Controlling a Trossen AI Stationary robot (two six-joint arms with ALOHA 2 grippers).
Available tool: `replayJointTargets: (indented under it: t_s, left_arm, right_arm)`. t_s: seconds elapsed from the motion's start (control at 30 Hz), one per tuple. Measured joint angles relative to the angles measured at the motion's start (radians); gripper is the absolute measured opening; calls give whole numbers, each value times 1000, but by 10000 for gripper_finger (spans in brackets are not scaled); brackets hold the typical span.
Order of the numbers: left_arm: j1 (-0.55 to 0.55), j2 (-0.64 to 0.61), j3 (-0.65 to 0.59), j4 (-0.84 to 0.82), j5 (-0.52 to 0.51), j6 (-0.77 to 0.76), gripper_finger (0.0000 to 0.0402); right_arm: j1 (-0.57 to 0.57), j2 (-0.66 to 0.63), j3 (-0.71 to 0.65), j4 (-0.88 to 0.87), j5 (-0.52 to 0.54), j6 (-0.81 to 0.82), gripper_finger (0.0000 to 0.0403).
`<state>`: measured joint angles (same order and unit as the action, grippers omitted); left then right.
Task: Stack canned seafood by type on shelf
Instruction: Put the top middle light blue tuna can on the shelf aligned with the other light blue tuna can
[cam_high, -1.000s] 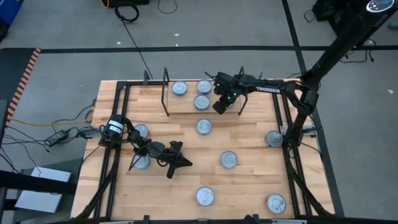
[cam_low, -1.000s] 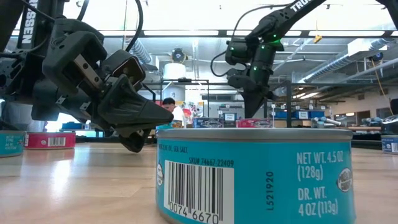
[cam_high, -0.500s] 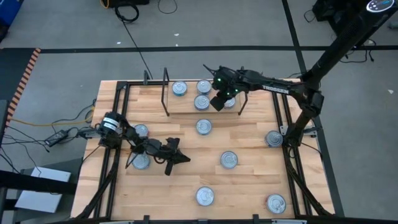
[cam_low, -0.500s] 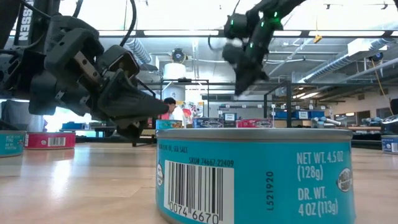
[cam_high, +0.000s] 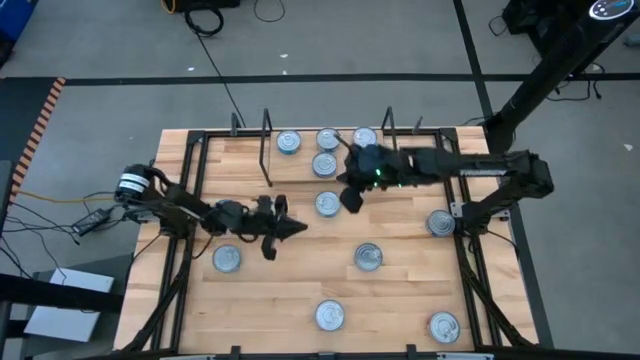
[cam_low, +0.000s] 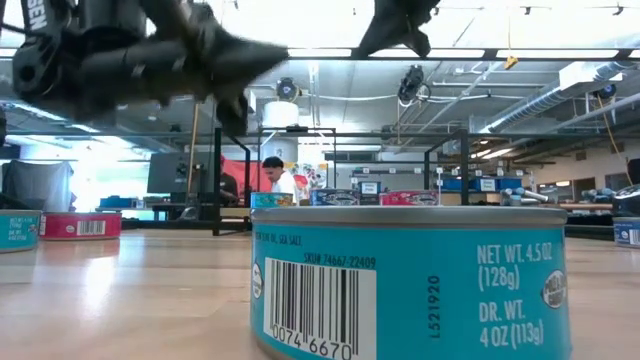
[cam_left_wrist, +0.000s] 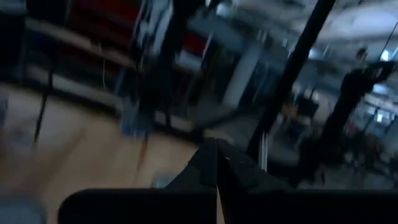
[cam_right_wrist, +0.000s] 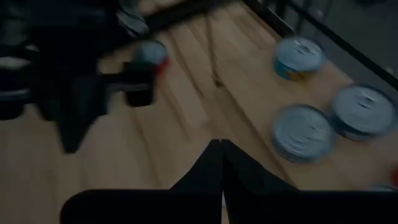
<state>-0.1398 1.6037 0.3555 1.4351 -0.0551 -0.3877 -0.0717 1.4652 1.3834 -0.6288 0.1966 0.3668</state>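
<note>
A light-wood worktop (cam_high: 300, 290) with black frame rails sits on a grey floor. At its far edge stands the shelf (cam_high: 325, 165), a narrow board between black wire uprights, bearing five tins (cam_high: 325, 164) with silver lids; their label colours cannot be told from above. Just in front of the shelf lies another tin (cam_high: 327, 204). Six more lie scattered, one teal-labelled tin (cam_low: 410, 280) close to the low camera. The right tool (cam_high: 352, 198), fingers pressed together and empty, hangs beside that middle tin. The left tool (cam_high: 292, 229), also pinched shut on nothing, hovers over bare wood at mid-left, seemingly raised.
</note>
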Motion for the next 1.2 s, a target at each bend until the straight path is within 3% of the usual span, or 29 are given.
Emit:
replayJointTargets:
  t_s: [0.13,0.23,0.33,0.5,0.7,0.83,1.0,1.2]
  left_arm:
    - [38,-53,41,88,6,64,1]
    - [74,-96,85,17,83,70,1]
    - [95,-155,143,-251,149,91,1]
    - [95,-229,301,-840,166,205,1]
    - [77,-259,504,-1483,243,200,1]
    - [38,-272,602,-1804,251,144,1]
    - [-28,-299,640,-2009,246,-24,0]
    - [-129,-395,583,-2133,128,-219,0]
  right_arm:
    - [87,-43,-97,153,53,77,6]
    - [139,-77,-182,279,76,95,6]
    - [170,-120,-274,382,76,106,6]
    - [183,-223,-411,435,40,108,6]
    - [185,-397,-543,438,2,66,6]
    - [185,-509,-619,434,0,30,6]
    - [185,-607,-675,432,0,24,6]
    - [185,-629,-693,445,46,28,6]
